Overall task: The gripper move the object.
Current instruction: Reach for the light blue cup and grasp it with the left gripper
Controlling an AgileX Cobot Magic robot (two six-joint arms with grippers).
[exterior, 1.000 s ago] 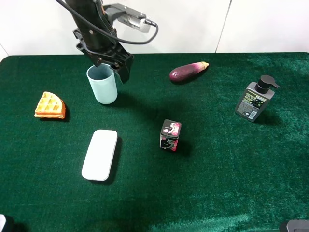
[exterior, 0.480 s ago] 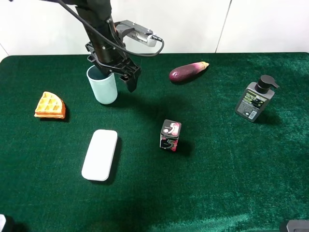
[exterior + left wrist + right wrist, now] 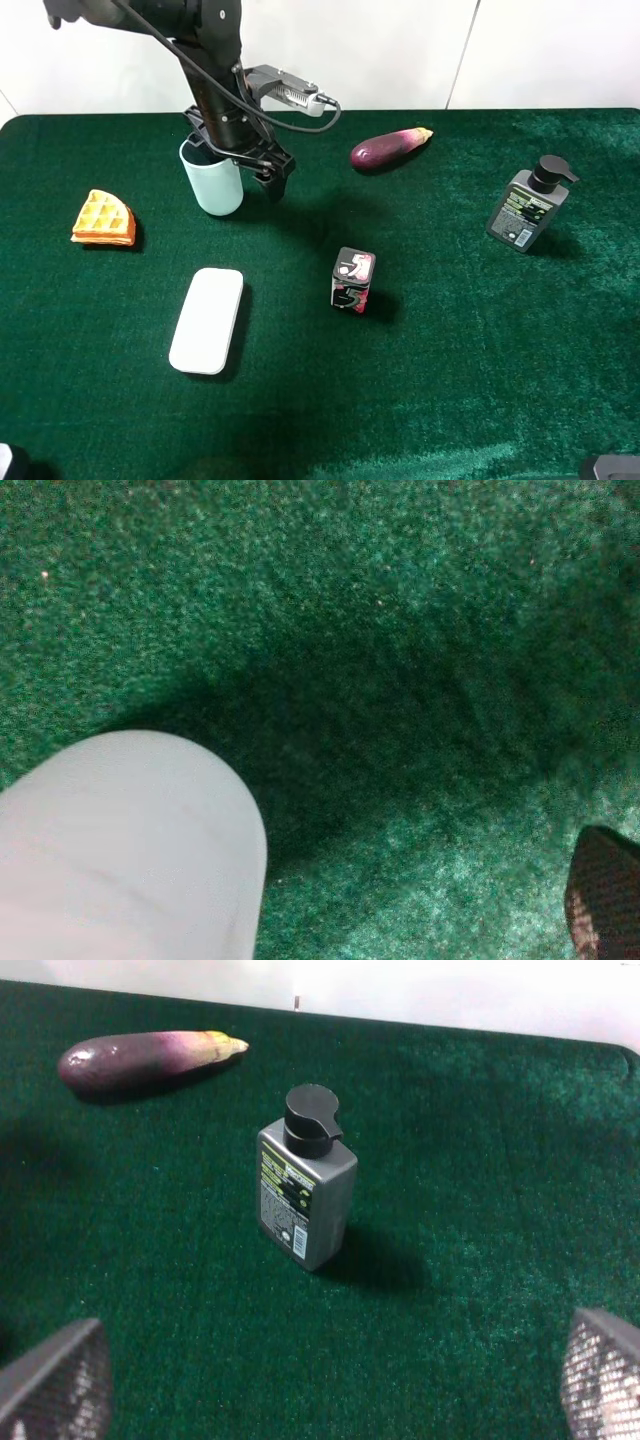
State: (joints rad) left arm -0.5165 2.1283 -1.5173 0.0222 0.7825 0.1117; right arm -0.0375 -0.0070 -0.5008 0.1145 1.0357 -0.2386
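The pale blue-green cup (image 3: 214, 182) stands upright on the green cloth at the back left. My left gripper (image 3: 245, 166), a black claw on the grey arm, is low beside the cup's right side. One dark finger (image 3: 275, 182) hangs right of the cup, apart from it; the other is hidden at the cup's rim. In the left wrist view the cup (image 3: 120, 850) is close, with one fingertip (image 3: 605, 895) well clear of it, so the jaws stand open. My right gripper (image 3: 330, 1380) is open and empty, far from the cup.
A waffle piece (image 3: 102, 218) lies left of the cup. A flat white oblong case (image 3: 207, 320) lies in front of it. A small black box (image 3: 352, 279) stands mid-table. An eggplant (image 3: 388, 148) lies at the back. A grey pump bottle (image 3: 528, 205) stands at the right.
My left gripper has come down and shifted right along the cup's right side. The cup has stayed in place.
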